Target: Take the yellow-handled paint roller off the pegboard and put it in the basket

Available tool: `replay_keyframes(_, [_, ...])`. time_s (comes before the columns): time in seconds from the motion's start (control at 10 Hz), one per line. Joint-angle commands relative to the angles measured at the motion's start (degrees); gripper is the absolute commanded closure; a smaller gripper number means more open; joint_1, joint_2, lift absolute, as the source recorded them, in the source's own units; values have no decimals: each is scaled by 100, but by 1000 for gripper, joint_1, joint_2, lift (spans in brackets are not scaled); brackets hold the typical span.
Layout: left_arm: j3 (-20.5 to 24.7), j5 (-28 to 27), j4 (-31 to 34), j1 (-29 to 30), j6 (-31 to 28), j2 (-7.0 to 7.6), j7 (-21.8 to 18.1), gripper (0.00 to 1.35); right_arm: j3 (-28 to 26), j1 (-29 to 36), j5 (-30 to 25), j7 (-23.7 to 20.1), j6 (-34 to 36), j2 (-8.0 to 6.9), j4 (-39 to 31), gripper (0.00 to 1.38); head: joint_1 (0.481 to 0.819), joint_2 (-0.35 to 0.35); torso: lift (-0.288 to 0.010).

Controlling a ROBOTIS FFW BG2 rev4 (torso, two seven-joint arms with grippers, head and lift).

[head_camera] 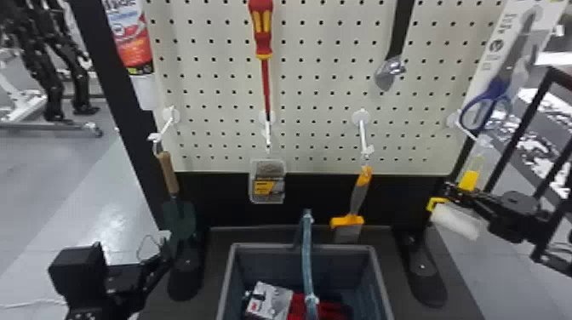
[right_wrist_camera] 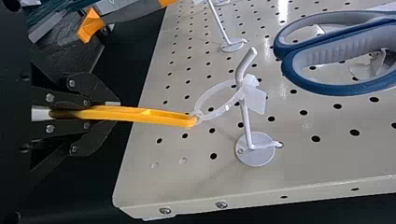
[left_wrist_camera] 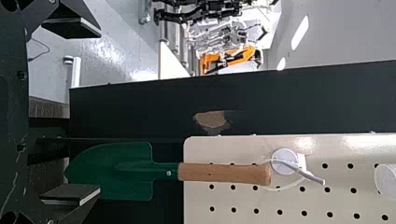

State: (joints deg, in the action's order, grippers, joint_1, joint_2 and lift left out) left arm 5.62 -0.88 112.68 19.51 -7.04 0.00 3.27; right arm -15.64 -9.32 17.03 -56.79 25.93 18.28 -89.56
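1. At the right side of the pegboard, the yellow-handled paint roller hangs from a hook, its white loop around the prong.
2. The right gripper has its fingers clamped on the yellow handle; the left gripper, fingers apart, is beside the green trowel.
3. The handle looks like stiff, smooth plastic, light and perhaps slippery, and is the place to grip. The white sleeve seems soft, easily squashed, and may twist the tool as it swings.
4. Thin and pliable-looking, the loop could snag on the bent prong; it wants easing off the tip before any pull away.
5. The grey basket stands on a dark base, its blue-green carrying handle raised, so the roller should pass beside that.
6. Around the stand spreads pale, glossy floor, with a wheeled frame at the left.
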Motion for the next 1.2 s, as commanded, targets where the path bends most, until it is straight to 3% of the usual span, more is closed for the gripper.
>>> replay_keyframes(0.0, [0, 0, 0, 0, 1, -15, -1, 131, 0, 0, 2, 1, 0, 0, -9, 1230, 549, 0, -100])
replay_keyframes(0.8, [0, 0, 0, 0, -8, -15, -1, 131, -53, 185, 28, 1, 193, 0, -431, 1230, 549, 0, -100])
replay_keyframes(1.1, [0, 0, 0, 9, -17, -15, -1, 131, -70, 448, 37, 54, 387, -88, -871, 1230, 549, 0, -100])
